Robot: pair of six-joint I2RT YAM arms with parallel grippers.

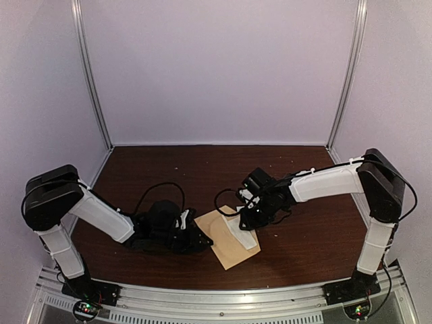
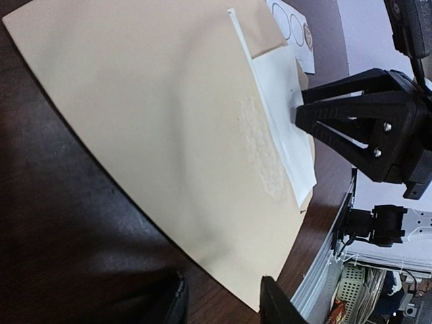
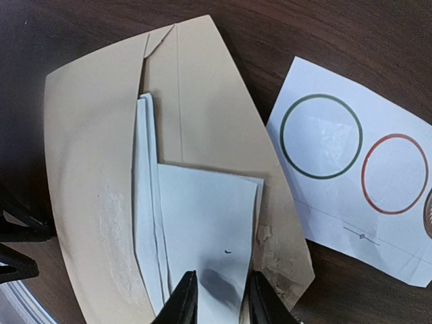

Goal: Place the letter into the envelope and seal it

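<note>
The tan envelope point(image 1: 226, 248) lies flat on the dark wood table at the front centre; it also shows in the left wrist view point(image 2: 162, 128) and the right wrist view point(image 3: 88, 175). The folded white letter point(image 3: 202, 216) lies on it, its long edge at the pocket opening, most of it showing point(image 2: 283, 128). My right gripper point(image 3: 219, 305) stands over the middle of the letter's right edge, jaws narrowly apart, tips on or just above the paper point(image 1: 246, 219). My left gripper point(image 2: 225, 302) is open, low at the envelope's left corner point(image 1: 202, 239), holding nothing.
A small white card with ringed round stickers point(image 3: 351, 169) lies on the table touching the envelope's far side point(image 2: 297, 30). The table's front edge with a metal rail point(image 1: 216, 297) runs close in front of the envelope. Black cables point(image 1: 158, 192) loop near both wrists.
</note>
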